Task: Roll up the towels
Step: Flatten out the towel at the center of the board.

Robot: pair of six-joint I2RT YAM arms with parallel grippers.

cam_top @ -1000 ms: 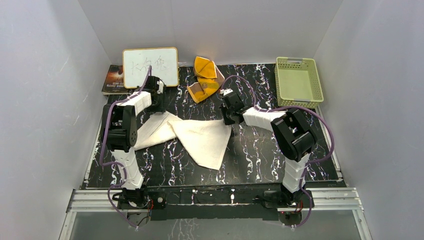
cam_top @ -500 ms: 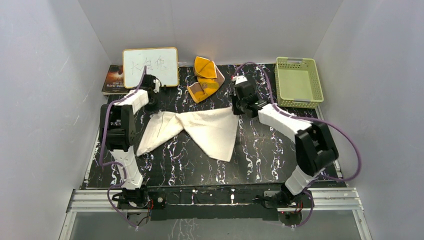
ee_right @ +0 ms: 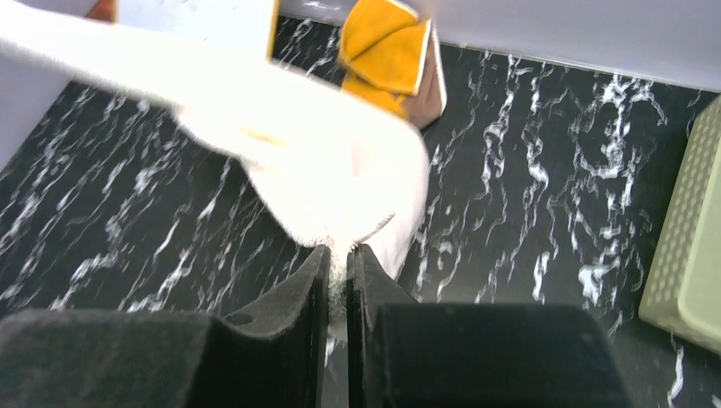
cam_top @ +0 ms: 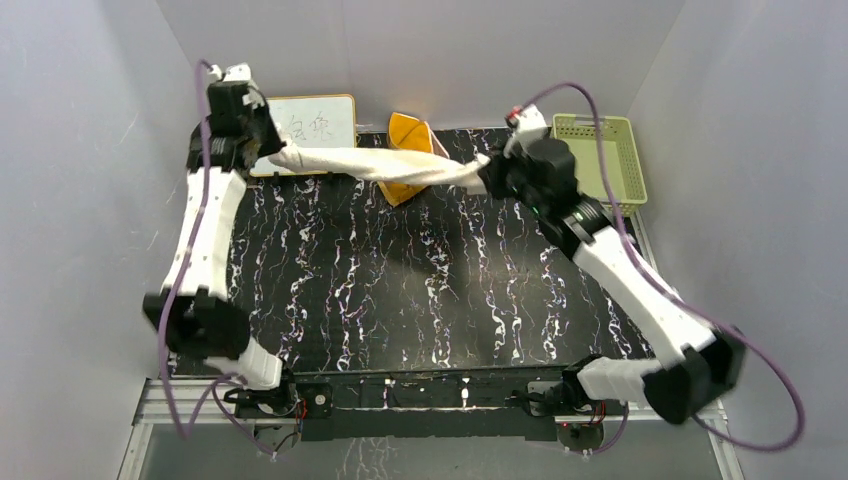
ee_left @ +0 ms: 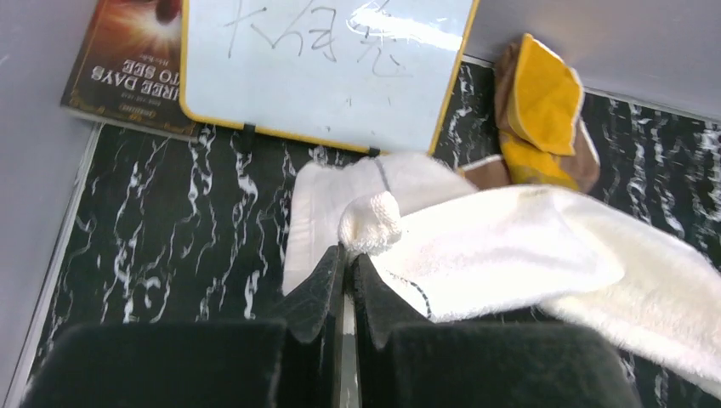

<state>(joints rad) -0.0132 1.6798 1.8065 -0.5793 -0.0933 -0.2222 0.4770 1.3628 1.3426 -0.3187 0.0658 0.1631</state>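
The cream-white towel (cam_top: 375, 163) hangs stretched in the air between both grippers, high over the far part of the table. My left gripper (cam_top: 268, 150) is shut on its left corner (ee_left: 371, 223). My right gripper (cam_top: 487, 172) is shut on its right corner (ee_right: 340, 229). The towel runs off to the right in the left wrist view (ee_left: 544, 255). The orange-yellow towel (cam_top: 410, 135) lies crumpled at the back centre, partly hidden behind the white towel; it also shows in the left wrist view (ee_left: 540, 110) and in the right wrist view (ee_right: 387, 51).
A white board with writing (cam_top: 320, 125) leans at the back left, with a book (ee_left: 127, 59) beside it. A pale green basket (cam_top: 600, 150) stands at the back right. The black marbled table (cam_top: 420, 290) lies below, with grey walls around it.
Both grippers have lifted the cream-white towel off the table and pulled it apart. It was lying spread on the table; now it is taut in the air at the back.
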